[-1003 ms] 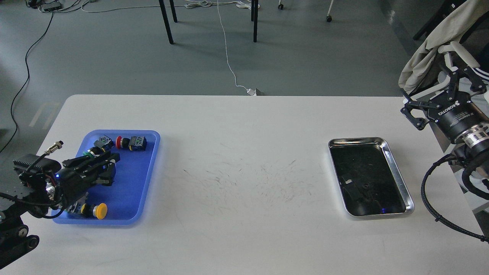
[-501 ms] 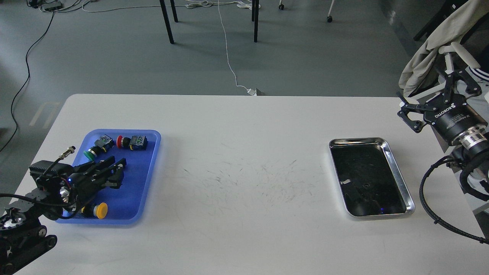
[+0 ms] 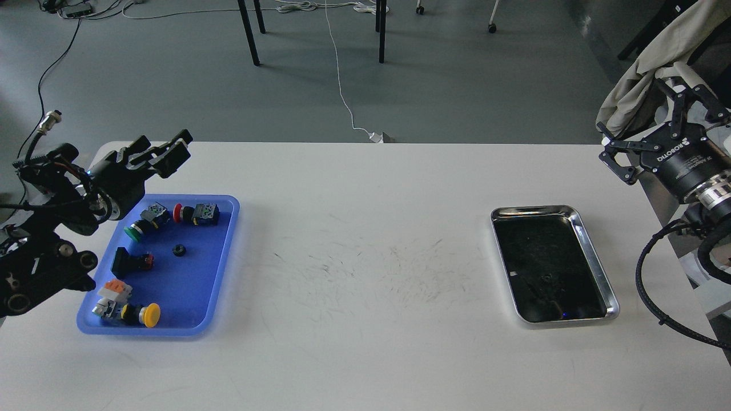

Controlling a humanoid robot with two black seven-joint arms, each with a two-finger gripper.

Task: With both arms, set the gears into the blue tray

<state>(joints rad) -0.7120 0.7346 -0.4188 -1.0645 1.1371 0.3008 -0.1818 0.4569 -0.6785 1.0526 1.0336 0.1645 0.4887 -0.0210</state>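
Observation:
The blue tray [image 3: 203, 285] lies on the left of the white table. One small black gear [image 3: 180, 250] rests on its floor near the middle, clear of everything else. My left gripper [image 3: 163, 147] hangs raised over the tray's far left corner, open and holding nothing. At the far right edge, my right gripper [image 3: 634, 108], marked ROBOTIQ, is spread wide open and empty, held off the table beyond the steel tray [image 3: 595, 260]. I cannot make out any gear on the steel tray's dark, reflective floor.
Push-button switches share the blue tray: a green one [image 3: 136, 231], a red one [image 3: 178, 212], a black one [image 3: 128, 261], an orange-white one [image 3: 114, 288] and a yellow one [image 3: 149, 315]. A beige cloth [image 3: 639, 74] hangs behind my right gripper. Chair legs and cables lie on the floor beyond.
My left gripper has lifted from low over the blue tray up and back to its far left corner. A gear and two switches it covered now show. The right gripper barely shifted.

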